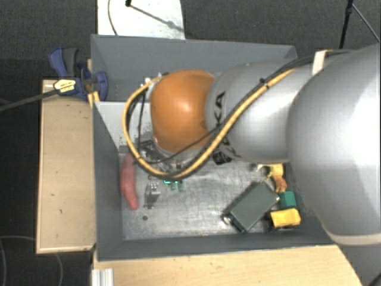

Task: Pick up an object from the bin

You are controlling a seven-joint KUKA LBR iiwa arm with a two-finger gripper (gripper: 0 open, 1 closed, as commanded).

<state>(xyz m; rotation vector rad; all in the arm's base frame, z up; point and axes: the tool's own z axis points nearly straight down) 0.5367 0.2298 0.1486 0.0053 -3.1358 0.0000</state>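
Grey metal bin (196, 52) sits mid-frame on a dark floor. From the right the arm (309, 112) reaches across it, with its orange wrist cover (178, 109) in the upper middle. Below the cover, low over the left part of the bin floor, hang the jaws; I cannot tell whether they are released or clenched. Just left of them a pink elongated thing (128, 186) lies along the left wall. At lower right lie a dark grey box (253, 206), a yellow block (284, 218) and a green block (288, 199).
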